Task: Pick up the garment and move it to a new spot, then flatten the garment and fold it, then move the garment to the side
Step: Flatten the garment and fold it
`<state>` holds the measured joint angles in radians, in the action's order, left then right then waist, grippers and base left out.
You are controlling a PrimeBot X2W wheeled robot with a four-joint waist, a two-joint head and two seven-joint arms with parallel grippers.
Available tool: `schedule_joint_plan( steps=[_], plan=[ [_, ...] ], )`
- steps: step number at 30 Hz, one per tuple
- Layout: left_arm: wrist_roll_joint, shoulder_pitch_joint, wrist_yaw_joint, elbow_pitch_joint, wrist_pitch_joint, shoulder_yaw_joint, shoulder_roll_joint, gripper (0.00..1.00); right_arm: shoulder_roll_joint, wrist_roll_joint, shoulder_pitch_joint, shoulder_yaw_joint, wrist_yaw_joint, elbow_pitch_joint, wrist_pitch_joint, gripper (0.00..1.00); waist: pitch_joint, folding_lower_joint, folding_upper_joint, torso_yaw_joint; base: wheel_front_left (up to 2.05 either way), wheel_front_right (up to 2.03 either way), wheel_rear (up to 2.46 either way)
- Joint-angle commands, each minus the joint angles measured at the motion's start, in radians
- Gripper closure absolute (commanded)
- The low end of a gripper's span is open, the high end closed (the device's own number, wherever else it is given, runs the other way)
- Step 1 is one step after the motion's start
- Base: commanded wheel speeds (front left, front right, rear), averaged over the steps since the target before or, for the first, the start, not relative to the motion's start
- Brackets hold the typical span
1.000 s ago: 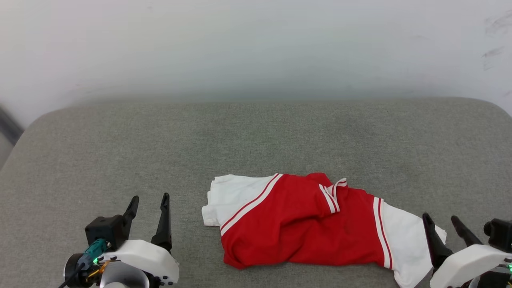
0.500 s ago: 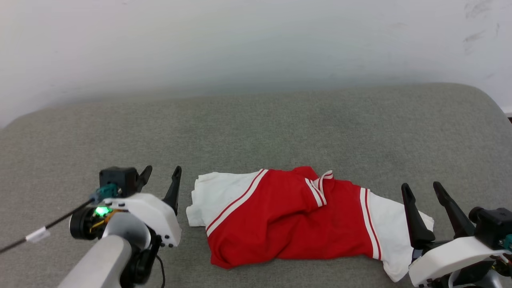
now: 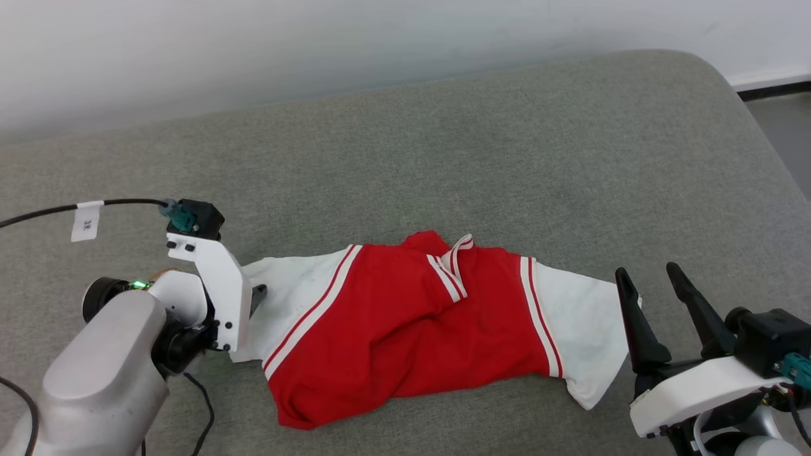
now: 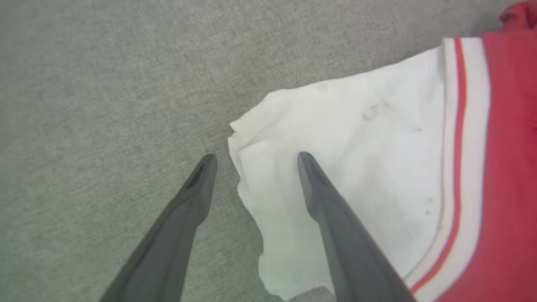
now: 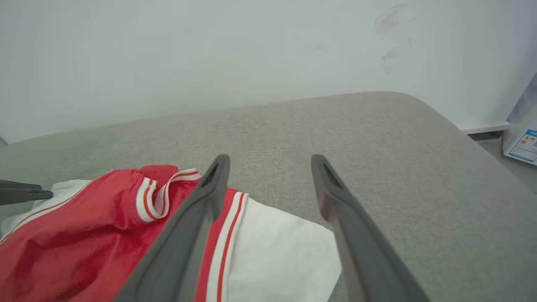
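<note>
Soft, even white light fills the room from above. Shadows are faint, just a thin dark line under the garment (image 3: pixel 405 329). Close to the lens the left pincer (image 4: pixel 256 156) looks soft-edged, and the pale wall (image 3: pixel 253 50) is hazy and out of focus.

1. White tag (image 3: pixel 85 221), wrapped on the black cable (image 3: pixel 127 201) in the head view: it bears two small dark characters set one above the other, too small to read with certainty.
2. Printed sheet (image 5: pixel 524 147), at the right edge of the right wrist view beyond the grey cushion (image 5: pixel 377 138): it shows a blue heading band and small coloured pictures with fine print beneath; none of the words can be made out.
3. No other writing is legible.
</note>
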<state>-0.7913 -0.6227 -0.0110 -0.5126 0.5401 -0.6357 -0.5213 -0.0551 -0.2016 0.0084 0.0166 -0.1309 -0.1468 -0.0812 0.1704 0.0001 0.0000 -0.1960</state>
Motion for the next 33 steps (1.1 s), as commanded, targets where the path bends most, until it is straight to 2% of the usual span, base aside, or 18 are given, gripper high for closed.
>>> schedule_joint_plan(
  steps=[1,7,8,9,11,16,23,28,33],
  plan=[
    [-0.004,-0.027,-0.014,-0.020,0.040,-0.012,-0.007,0.00,0.004,-0.003,-0.019,0.004,0.000,0.000,0.003,0.00,0.027,-0.0001,0.0000,-0.025,0.00,0.00,0.00],
    [-0.016,-0.060,-0.033,-0.123,0.224,-0.068,-0.002,0.00,0.005,-0.021,-0.033,0.015,0.000,0.014,0.011,0.00,0.062,-0.0001,0.0000,-0.054,0.00,0.00,0.00],
    [-0.020,-0.058,-0.036,-0.137,0.246,-0.076,0.006,0.25,0.005,-0.022,-0.032,0.014,0.000,0.017,0.010,0.00,0.066,-0.0001,0.0000,-0.058,0.00,0.00,0.00],
    [-0.031,-0.052,-0.040,-0.150,0.276,-0.085,0.016,0.64,0.005,-0.024,-0.034,0.012,0.000,0.020,0.012,0.00,0.069,-0.0001,0.0000,-0.060,0.00,0.00,0.00],
    [-0.045,-0.040,-0.039,-0.163,0.293,-0.089,0.045,1.00,0.005,-0.030,-0.035,0.005,0.000,0.027,0.009,0.00,0.072,-0.0001,0.0000,-0.064,0.00,0.00,0.00],
    [-0.064,-0.029,-0.011,-0.165,0.189,-0.049,0.082,1.00,0.005,-0.044,-0.034,-0.012,0.000,0.040,0.002,0.00,0.070,-0.0001,0.0000,-0.057,0.00,0.00,0.00],
    [-0.036,-0.038,0.031,-0.106,0.010,0.003,0.069,1.00,0.001,-0.097,-0.027,-0.066,0.000,0.086,-0.074,0.00,0.038,-0.0001,0.0000,-0.010,0.00,0.00,0.00],
    [-0.017,-0.025,0.064,-0.019,-0.096,0.030,0.062,1.00,-0.047,-0.188,-0.024,-0.149,0.000,0.174,-0.235,0.00,0.020,-0.0001,0.0000,0.045,0.00,0.00,0.00],
    [0.002,-0.006,0.089,0.090,-0.150,0.035,0.057,1.00,-0.115,-0.240,-0.054,-0.228,0.000,0.259,-0.431,0.00,0.023,-0.0001,0.0000,0.094,0.00,0.00,0.00]
  ],
)
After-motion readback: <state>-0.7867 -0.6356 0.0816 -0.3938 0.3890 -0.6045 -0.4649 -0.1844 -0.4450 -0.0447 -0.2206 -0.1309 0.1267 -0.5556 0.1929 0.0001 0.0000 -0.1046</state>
